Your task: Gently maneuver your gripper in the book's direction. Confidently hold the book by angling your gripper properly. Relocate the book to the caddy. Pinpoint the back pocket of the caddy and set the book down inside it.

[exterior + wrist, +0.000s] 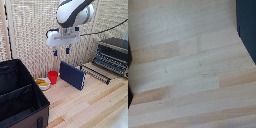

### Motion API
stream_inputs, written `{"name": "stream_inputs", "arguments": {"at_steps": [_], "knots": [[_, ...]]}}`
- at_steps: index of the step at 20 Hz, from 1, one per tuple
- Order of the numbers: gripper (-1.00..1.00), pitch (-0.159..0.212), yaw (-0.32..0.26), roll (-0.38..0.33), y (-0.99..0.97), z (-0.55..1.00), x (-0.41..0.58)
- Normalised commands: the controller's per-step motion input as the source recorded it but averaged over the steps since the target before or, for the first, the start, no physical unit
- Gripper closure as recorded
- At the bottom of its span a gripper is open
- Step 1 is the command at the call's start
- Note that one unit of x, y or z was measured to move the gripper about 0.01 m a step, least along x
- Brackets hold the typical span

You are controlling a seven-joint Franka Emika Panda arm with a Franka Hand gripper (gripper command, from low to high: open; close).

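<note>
My gripper (61,51) hangs open and empty above the table, its blue-tipped fingers (67,50) pointing down, a little above and to the exterior view's left of the book. The dark navy book (72,75) stands tilted on its edge on the wooden table. The black fabric caddy (15,75) fills the exterior view's lower left, open at the top, with an inner divider (20,93) across it; I cannot tell which compartment is the back pocket. The wrist view shows bare wood, a dark edge (249,25) at one side and two dark fingertips at the left edge.
A red cup (52,76) and a small bowl with something yellow (43,83) stand between the caddy and the book. A black-and-silver toaster oven (113,54) with its rack pulled out (96,72) stands at the exterior view's right. A reed screen closes the back.
</note>
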Motion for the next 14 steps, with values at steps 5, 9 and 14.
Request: {"name": "stream_inputs", "arguments": {"at_steps": [5,9,14], "knots": [[-1.00,-0.018,0.174,0.000,-0.46,-0.14,0.343],[-1.00,-0.009,0.227,0.001,-0.54,-0.13,0.377],[-1.00,-0.002,0.202,0.000,-0.54,-0.10,0.304]]}}
